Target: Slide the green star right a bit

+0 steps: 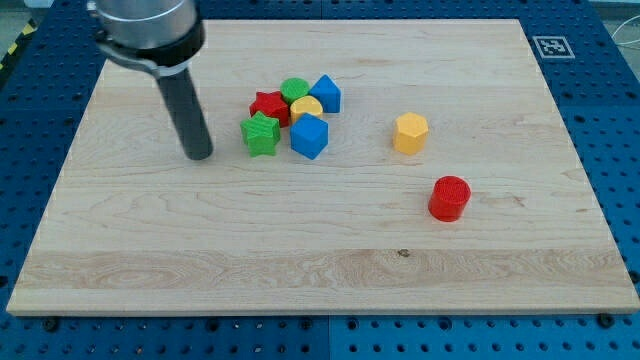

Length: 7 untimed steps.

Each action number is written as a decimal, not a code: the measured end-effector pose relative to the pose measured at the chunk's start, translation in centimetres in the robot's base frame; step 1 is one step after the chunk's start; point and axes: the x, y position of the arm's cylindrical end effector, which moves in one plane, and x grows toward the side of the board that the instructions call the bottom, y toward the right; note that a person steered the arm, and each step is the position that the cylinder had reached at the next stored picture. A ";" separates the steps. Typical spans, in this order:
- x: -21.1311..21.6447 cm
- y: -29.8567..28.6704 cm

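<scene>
The green star (261,134) lies on the wooden board (320,240), at the lower left of a tight cluster of blocks. My tip (200,155) rests on the board a short way to the view's left of the green star, not touching it. To the star's right is a blue cube (309,136). Above the star is a red star (269,106). A green round block (295,90), a yellow block (307,107) and a second blue block (326,94) complete the cluster.
A yellow hexagonal block (410,133) stands alone to the right of the cluster. A red cylinder (449,198) stands lower right of it. A fiducial marker (552,46) is at the board's top right corner.
</scene>
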 end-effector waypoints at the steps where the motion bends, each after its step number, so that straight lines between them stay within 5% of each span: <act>1: -0.6 2.8; 5: -0.4 6.0; 7: 4.4 8.3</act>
